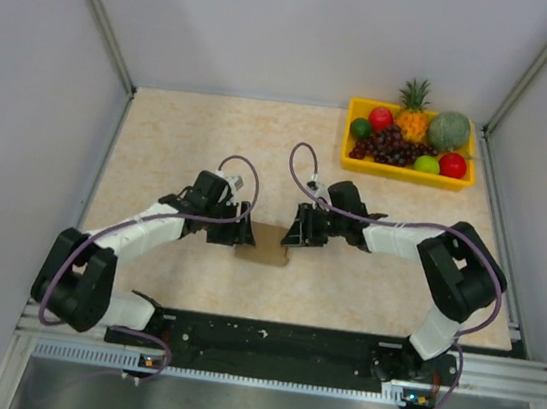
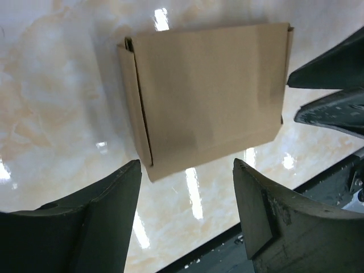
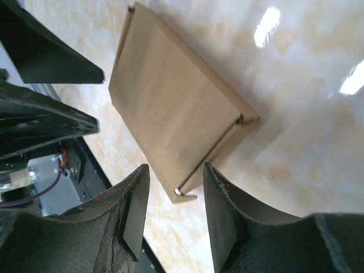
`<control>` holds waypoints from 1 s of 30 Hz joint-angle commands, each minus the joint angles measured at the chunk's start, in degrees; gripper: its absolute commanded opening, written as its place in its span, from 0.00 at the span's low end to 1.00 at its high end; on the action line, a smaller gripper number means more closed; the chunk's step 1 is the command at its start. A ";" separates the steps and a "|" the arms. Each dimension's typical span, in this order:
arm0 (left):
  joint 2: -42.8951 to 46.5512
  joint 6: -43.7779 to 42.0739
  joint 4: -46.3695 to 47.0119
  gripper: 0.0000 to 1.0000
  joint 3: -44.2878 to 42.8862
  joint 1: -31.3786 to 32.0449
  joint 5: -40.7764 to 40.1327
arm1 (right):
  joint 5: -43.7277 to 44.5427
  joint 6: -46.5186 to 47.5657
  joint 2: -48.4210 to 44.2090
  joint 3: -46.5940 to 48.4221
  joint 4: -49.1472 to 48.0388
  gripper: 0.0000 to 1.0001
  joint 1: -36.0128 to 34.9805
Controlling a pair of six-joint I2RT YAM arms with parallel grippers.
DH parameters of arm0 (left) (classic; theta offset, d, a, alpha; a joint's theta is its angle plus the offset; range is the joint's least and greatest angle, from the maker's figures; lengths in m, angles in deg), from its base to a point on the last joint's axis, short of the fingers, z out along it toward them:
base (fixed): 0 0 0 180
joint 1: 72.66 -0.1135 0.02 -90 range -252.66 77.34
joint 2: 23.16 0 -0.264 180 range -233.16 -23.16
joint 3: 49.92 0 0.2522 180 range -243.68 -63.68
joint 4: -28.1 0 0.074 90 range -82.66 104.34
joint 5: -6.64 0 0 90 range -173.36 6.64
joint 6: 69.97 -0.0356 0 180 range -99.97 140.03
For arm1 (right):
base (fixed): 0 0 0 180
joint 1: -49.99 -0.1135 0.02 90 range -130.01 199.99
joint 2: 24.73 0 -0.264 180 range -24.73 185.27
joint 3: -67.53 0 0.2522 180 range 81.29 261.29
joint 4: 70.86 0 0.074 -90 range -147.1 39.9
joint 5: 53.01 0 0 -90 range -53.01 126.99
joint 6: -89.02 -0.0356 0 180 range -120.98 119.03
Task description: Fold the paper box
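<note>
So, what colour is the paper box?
The box is plain brown, with no print; the left wrist view shows it best.

We find the top external camera fixed high above and behind the arm bases, looking down over the whole bench from afar. The wrist cameras look down at close range, one past the left end effector, one past the right end effector. All three views share the paper box. Each wrist view catches the opposite end effector at its edge.
</note>
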State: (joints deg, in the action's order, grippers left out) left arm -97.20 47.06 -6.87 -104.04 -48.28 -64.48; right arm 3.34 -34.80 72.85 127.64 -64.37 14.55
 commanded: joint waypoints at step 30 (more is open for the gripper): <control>-10.34 2.77 12.68 0.32 1.33 -2.41 9.60 | 2.18 3.23 -7.93 -7.68 -5.31 0.42 -1.03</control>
State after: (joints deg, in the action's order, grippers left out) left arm -108.61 48.63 2.48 -104.37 -50.53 -58.17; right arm 4.66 -32.31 66.01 119.11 -66.14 14.02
